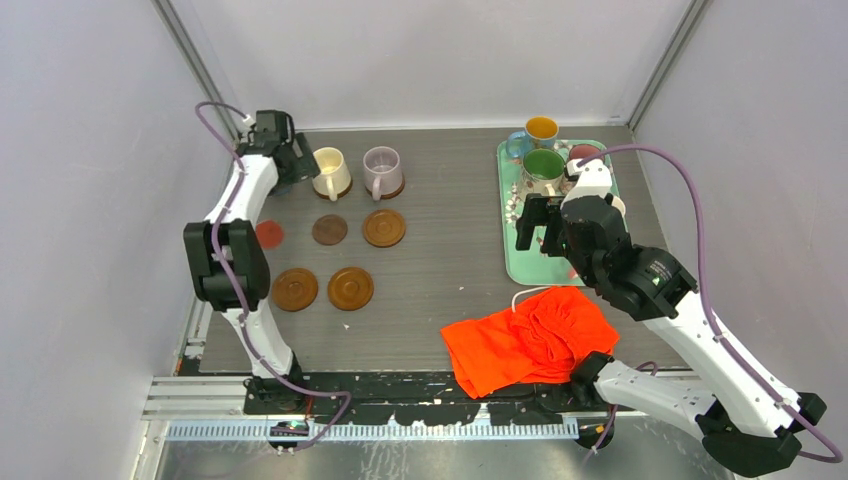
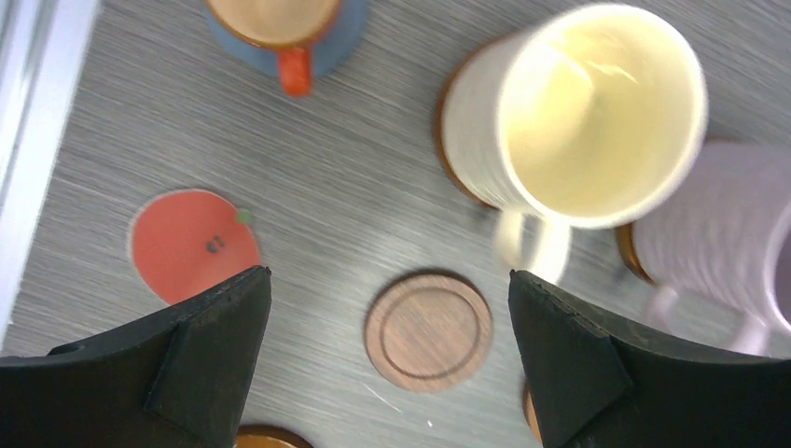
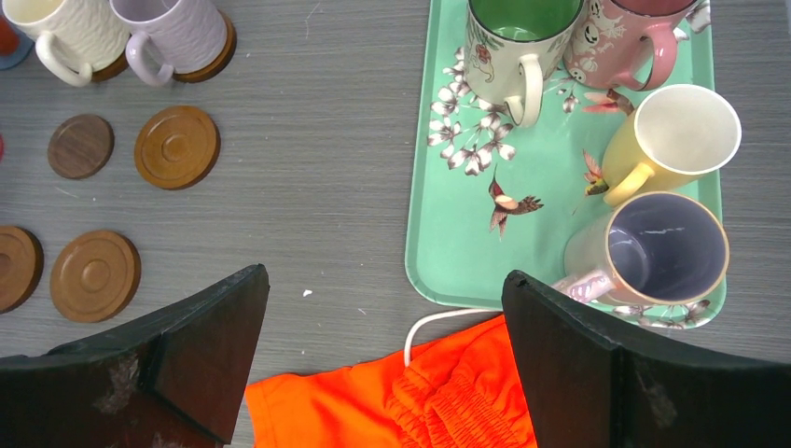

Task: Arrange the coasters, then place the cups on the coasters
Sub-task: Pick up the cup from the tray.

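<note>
ok so the left end effector (image 2: 387, 280) is released, jaws spread wide with nothing between them, hanging over the back left of the counter (image 1: 450, 270) just beside the cream mug (image 2: 597, 112). That mug sits on a brown coaster, and the lilac mug (image 1: 383, 168) right next to it is on its own wooden coaster (image 3: 222, 51). In front of those two there's a small dark wood coaster (image 1: 329, 230) and three bigger brown ones (image 1: 384, 227) (image 1: 295, 289) (image 1: 350, 288), all bare, plus a bare red-orange coaster (image 1: 268, 234) off to the left. The left wrist view also catches a tiny orange-handled cup (image 2: 270, 14) on a blue coaster (image 2: 336, 42). The rest of the mugs are on the teal floral tray (image 3: 466, 252) on the right side: a green-inside one (image 3: 518, 42), a pink one (image 3: 620, 42), a pale yellow one (image 3: 672, 140), one with a lilac inside (image 3: 658, 247) and a blue one with an orange inside (image 1: 538, 132). The right end effector (image 3: 384, 275) is open and empty too, hovering over the tray's near edge and the orange cloth (image 1: 530, 340)
</note>
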You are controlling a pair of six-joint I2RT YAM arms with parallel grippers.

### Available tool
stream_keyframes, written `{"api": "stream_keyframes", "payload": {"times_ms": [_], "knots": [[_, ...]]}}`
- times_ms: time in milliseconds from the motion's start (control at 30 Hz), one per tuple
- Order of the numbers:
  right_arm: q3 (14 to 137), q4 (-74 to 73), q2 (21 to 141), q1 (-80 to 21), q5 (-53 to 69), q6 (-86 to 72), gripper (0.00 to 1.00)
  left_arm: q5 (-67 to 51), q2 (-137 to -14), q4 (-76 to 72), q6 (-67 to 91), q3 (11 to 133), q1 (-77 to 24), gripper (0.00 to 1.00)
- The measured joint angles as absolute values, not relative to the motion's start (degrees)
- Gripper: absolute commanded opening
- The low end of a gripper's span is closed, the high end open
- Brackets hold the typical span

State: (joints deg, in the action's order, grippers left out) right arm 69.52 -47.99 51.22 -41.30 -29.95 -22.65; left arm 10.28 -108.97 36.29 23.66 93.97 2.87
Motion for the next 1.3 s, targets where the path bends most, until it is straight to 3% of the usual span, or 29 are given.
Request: {"api": "stream_keyframes", "payload": {"times_ms": [600,1033,1300], "knots": [[69.43,-50.41,58.19,-41.3,-35.11,-27.49,1.0,6.33,-93.67,35.81,25.32,78.43,-21.45,1.0],[66.46,-56.29,63.44,-40.4,-47.81,-46.89,1.0,-1.5,-86.28,33.39,26.94,67.35,-32.82,1.0],[59.29,-59.37,64.55,-29.36,-47.99,-58.89,1.0,-6.44,-83.74,32.75,27.18,65.54,-37.54,1.0]]}}
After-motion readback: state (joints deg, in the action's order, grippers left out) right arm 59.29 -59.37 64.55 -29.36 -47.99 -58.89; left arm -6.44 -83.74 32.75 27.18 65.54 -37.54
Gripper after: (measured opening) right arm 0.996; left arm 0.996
